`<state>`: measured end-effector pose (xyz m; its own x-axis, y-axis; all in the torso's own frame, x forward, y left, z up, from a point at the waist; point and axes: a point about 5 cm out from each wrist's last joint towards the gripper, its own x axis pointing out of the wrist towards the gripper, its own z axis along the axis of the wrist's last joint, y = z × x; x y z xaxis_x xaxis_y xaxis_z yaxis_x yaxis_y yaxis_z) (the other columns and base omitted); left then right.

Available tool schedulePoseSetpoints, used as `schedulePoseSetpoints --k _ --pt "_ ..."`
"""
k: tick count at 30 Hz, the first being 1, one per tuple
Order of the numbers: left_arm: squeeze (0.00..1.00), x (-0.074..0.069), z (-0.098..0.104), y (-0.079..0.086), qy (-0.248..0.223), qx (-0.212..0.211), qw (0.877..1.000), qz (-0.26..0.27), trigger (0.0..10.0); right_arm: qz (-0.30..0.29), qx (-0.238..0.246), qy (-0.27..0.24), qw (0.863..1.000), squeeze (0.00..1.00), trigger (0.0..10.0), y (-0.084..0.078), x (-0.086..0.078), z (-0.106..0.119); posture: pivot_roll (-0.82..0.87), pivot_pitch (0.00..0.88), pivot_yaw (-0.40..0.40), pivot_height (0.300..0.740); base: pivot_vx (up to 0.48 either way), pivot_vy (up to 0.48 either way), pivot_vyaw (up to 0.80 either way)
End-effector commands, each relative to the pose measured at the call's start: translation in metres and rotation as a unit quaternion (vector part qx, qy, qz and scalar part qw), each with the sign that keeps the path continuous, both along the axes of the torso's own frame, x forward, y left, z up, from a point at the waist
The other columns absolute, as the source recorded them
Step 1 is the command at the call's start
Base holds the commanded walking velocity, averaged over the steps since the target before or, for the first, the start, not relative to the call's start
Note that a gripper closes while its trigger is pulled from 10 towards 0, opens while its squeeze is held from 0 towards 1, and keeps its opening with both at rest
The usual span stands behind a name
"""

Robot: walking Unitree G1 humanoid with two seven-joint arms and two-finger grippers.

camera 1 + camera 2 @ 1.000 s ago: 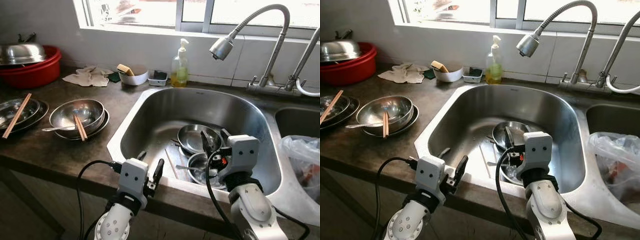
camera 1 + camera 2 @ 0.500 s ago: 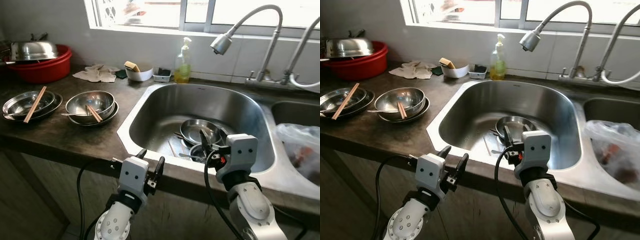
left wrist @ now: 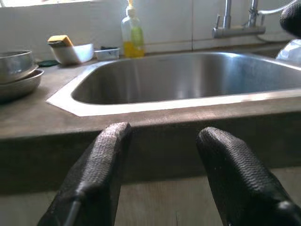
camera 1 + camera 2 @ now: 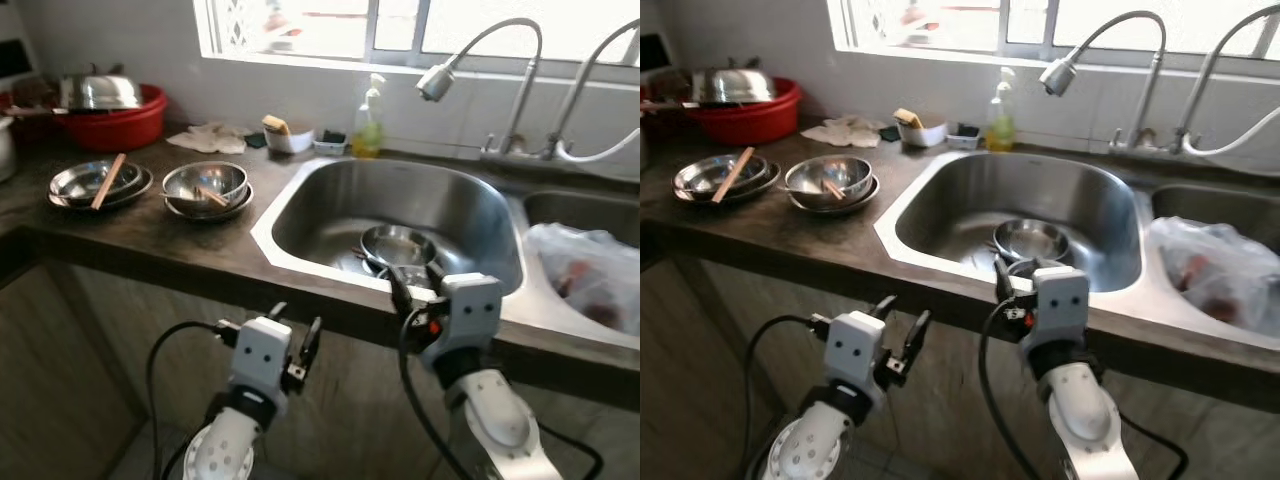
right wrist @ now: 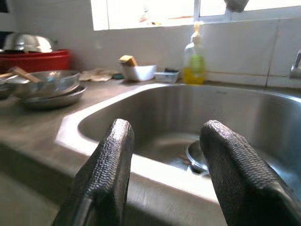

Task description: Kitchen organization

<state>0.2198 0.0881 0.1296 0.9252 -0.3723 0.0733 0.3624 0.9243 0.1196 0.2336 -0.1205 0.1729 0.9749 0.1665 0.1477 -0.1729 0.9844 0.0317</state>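
From the head camera, the left gripper [image 4: 295,335] hangs below the counter edge [image 4: 180,265] with its fingers spread and empty. The right gripper [image 4: 412,290] is level with the front rim of the sink [image 4: 300,215]; it is open. Just beyond the right gripper, a steel pan [image 4: 397,245] sits in the sink basin. Well off to the left gripper's far left, two sets of bowls [image 4: 205,188] hold chopsticks [image 4: 108,180]. A soap bottle [image 4: 367,125] stands behind the sink, and a plastic bag [image 4: 585,280] lies right of the right gripper.

In the left wrist view, the fingers [image 3: 96,174] are apart, holding nothing, with the counter front straight ahead and the soap bottle [image 3: 132,34] far beyond.

In the right wrist view, the fingers [image 5: 110,176] are also apart and empty, the sink rim just ahead, the pan [image 5: 197,157] beyond it, bowls [image 5: 49,87] off to one side.
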Motion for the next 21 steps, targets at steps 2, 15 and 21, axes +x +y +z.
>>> schedulePoseSetpoints --k 2,15,21 --pt "0.0 -0.001 0.001 -0.003 0.001 -0.004 1.0 -0.003 10.0 0.001 -0.009 0.017 1.0 0.0 10.0 -0.004 -0.003 -0.009 0.03 0.0 -0.014 0.74 -0.317 0.0 0.0" --pt "0.0 -0.003 -0.003 -0.005 0.01 -0.002 1.0 -0.006 10.0 0.005 -0.022 0.046 0.999 0.0 10.0 -0.005 -0.007 -0.026 0.03 0.003 -0.012 0.74 -0.316 0.0 0.0" --pt "0.0 -0.004 -0.003 -0.005 0.011 -0.002 1.0 -0.006 10.0 0.006 -0.022 0.045 0.999 0.0 10.0 -0.004 -0.007 -0.026 0.03 0.005 -0.01 0.74 -0.316 0.0 0.0"
